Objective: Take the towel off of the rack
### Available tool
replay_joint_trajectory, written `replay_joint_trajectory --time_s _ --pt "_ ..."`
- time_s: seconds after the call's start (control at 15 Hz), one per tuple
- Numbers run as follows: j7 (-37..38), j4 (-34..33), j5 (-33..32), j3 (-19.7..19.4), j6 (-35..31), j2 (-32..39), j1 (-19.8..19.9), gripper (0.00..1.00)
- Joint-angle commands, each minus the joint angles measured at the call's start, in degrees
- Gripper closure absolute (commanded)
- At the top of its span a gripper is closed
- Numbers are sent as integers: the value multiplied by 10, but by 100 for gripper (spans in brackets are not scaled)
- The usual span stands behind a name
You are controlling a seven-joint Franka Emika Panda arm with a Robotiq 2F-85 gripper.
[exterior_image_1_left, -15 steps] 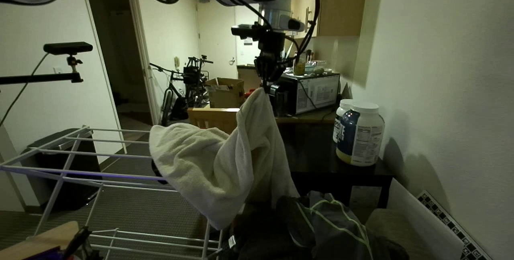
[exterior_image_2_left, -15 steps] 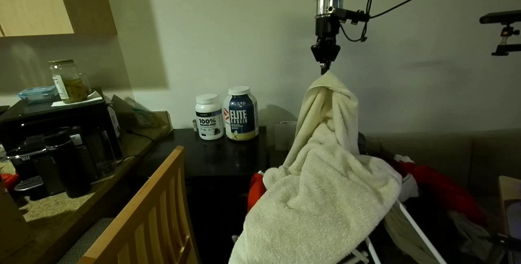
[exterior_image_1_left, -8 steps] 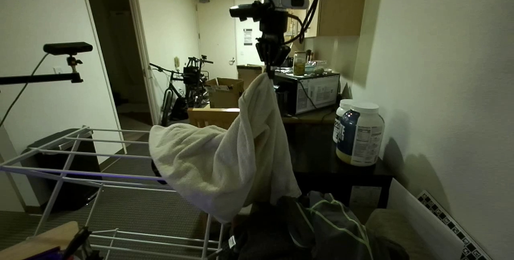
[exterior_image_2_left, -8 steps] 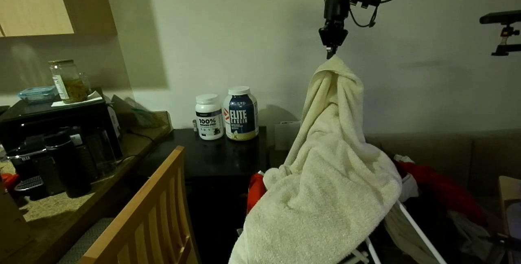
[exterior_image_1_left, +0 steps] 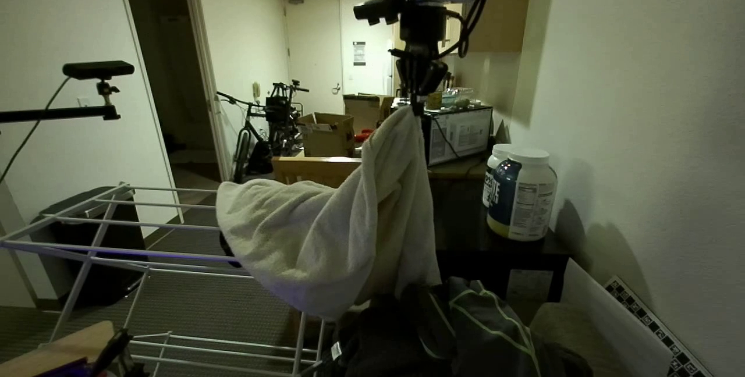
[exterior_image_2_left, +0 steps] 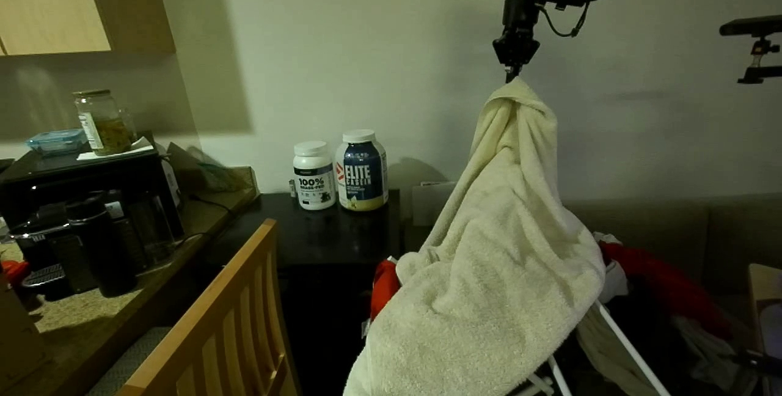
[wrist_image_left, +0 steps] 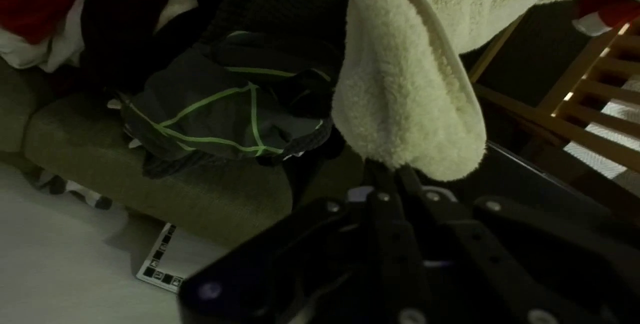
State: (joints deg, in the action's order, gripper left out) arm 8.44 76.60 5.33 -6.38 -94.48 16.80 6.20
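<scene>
The cream towel (exterior_image_1_left: 326, 243) is draped over the right end of the white wire rack (exterior_image_1_left: 157, 253). It also shows in an exterior view (exterior_image_2_left: 489, 274), with white rack legs (exterior_image_2_left: 629, 347) below it. My gripper (exterior_image_1_left: 418, 107) points down, shut on a raised corner of the towel, and pulls it into a tall peak. The gripper shows above the peak in an exterior view (exterior_image_2_left: 512, 76). In the wrist view the fingertips (wrist_image_left: 392, 170) pinch the edge of the towel (wrist_image_left: 405, 74). The lower part of the towel still rests on the rack. The rack bars beneath it are hidden.
White-lidded tubs (exterior_image_2_left: 361, 170) stand on a dark table (exterior_image_2_left: 305, 237) by the wall. A wooden chair (exterior_image_2_left: 244, 298) stands near the rack. Dark clothes with green lines (exterior_image_1_left: 495, 319) lie on a couch (wrist_image_left: 210, 194). A camera on an arm (exterior_image_1_left: 99, 70) stands at the left.
My gripper has risen and moved to the right in both exterior views, still holding the towel corner. The towel's peak has stretched up and right. The part on the rack has barely moved.
</scene>
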Motion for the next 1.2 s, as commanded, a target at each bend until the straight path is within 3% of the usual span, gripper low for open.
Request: replay_joint_trajectory --time_s 0.0,0.53,1.13 --pt "75 -38 -25 -19 -6 22 5 99" --pt "272 -65 -124 -63 -37 52 -23 99" --pt "473 -108 -283 -103 17 85 -73 99"
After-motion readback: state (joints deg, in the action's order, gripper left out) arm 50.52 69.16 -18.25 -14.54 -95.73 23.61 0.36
